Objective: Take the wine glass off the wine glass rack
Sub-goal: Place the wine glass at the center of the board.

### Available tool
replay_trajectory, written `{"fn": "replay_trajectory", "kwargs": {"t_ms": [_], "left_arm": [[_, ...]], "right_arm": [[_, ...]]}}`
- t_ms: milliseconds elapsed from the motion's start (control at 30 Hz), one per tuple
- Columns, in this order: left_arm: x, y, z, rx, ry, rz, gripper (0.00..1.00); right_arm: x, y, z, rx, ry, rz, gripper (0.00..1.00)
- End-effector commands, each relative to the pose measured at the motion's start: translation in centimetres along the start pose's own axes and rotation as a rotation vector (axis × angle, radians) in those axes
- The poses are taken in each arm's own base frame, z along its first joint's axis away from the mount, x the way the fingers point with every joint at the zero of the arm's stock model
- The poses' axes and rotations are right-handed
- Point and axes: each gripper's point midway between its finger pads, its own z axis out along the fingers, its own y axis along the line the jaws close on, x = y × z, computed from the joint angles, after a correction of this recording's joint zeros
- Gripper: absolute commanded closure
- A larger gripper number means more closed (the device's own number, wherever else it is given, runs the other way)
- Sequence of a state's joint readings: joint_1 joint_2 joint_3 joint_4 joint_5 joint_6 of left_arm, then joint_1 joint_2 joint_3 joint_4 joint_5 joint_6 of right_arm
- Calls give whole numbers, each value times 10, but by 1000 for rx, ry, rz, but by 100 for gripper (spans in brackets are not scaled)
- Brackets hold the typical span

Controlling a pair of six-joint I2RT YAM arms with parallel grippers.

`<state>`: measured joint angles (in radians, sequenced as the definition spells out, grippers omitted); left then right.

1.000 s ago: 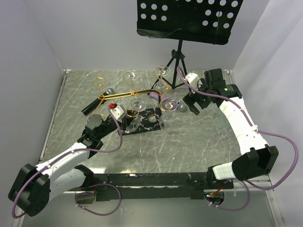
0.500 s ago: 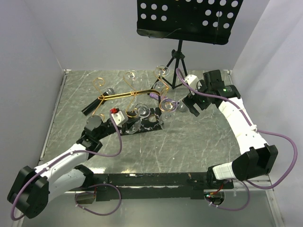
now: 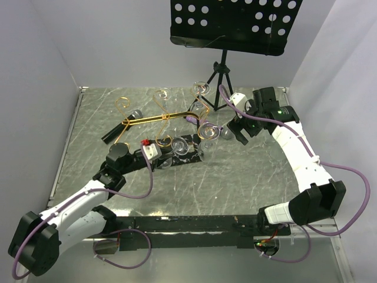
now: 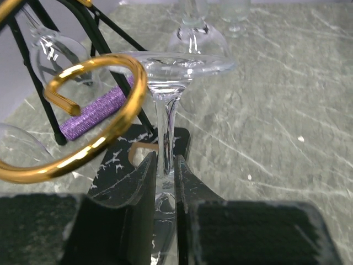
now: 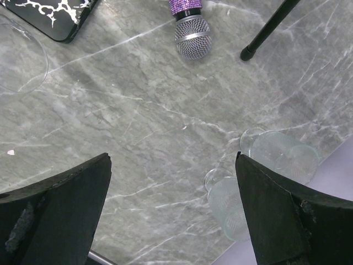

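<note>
The grey marbled table [image 3: 235, 183] carries the wine glass rack [image 3: 166, 116] in its far half, a little left of centre. The right gripper [image 3: 238, 131] hangs near the far right corner, jaws spread wide and empty. The left gripper [image 4: 165, 163] is pinched narrow on the stem of the wine glass [image 4: 176, 63]. The glass is foot up over the rack's black veined base [image 4: 118, 160], right beside a gold curl [image 4: 94, 118]. I cannot tell whether it rests on the curl.

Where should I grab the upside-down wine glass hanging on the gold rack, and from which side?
Grip the wine glass by its thin upright stem, below the flared foot. Come in level from the left arm's side, clear of the gold curl beside it, one finger each side, as the left hand does now.
</note>
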<state>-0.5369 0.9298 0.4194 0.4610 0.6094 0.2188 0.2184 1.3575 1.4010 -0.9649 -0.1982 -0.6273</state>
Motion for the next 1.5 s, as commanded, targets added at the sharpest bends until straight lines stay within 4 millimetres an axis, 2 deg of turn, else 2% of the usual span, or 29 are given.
{"fn": "replay_trajectory", "kwargs": {"t_ms": [0,267,633,800,1067,1233,1333,1467], "left_arm": [[-35,2,0,37,-65,117,99],[-26,-5,-7,102,62,117,99],[-24,-20,-32,126,180,31,99],[-23,-25,-37,112,221,-96,99],[-29,-30,-62,31,266,-248,99],[-22,-24,-72,-22,330,-415,99],[-23,-18,-81,-69,326,-424,99],[-24,-20,-91,-72,339,-361,99]], "right_arm": [[-13,-6,-19,58,-65,-11,0],[-19,-9,-33,99,-117,-14,0],[-28,-5,-51,134,-217,4,0],[-35,-1,-63,136,-268,24,0],[-39,5,-70,123,-312,-9,0],[-54,3,-72,117,-357,-10,0],[-63,1,-74,117,-374,-12,0],[-73,1,-76,109,-392,-35,0]]}}
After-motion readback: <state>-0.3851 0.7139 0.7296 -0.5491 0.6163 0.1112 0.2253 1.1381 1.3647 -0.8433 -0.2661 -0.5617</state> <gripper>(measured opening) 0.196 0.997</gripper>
